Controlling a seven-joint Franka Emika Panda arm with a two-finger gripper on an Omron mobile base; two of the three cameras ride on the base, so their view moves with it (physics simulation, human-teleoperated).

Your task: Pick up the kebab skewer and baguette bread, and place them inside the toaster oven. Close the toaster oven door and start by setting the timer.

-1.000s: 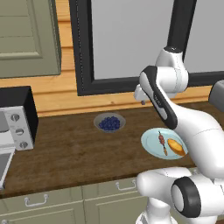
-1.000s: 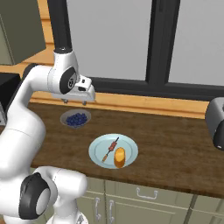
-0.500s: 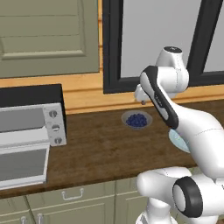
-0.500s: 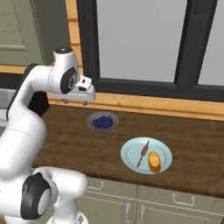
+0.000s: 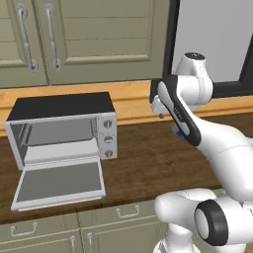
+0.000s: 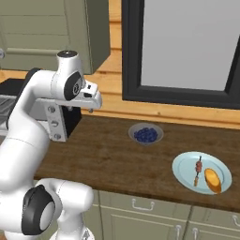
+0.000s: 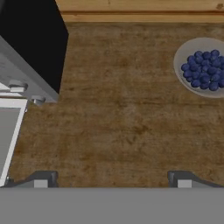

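With its door [image 5: 59, 188] dropped flat, the toaster oven [image 5: 62, 131] stands ready to load, while the fingers [image 7: 111, 179] hover wide apart and empty over the worktop [image 7: 118, 113].

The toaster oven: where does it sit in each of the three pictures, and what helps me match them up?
Left base view: the toaster oven stands at the left, door dropped open.
Right base view: its knob side peeks out at the left edge, behind the white arm.
Hand view: its black top fills the upper left corner.
Shared landmark: the brown wooden counter it stands on.
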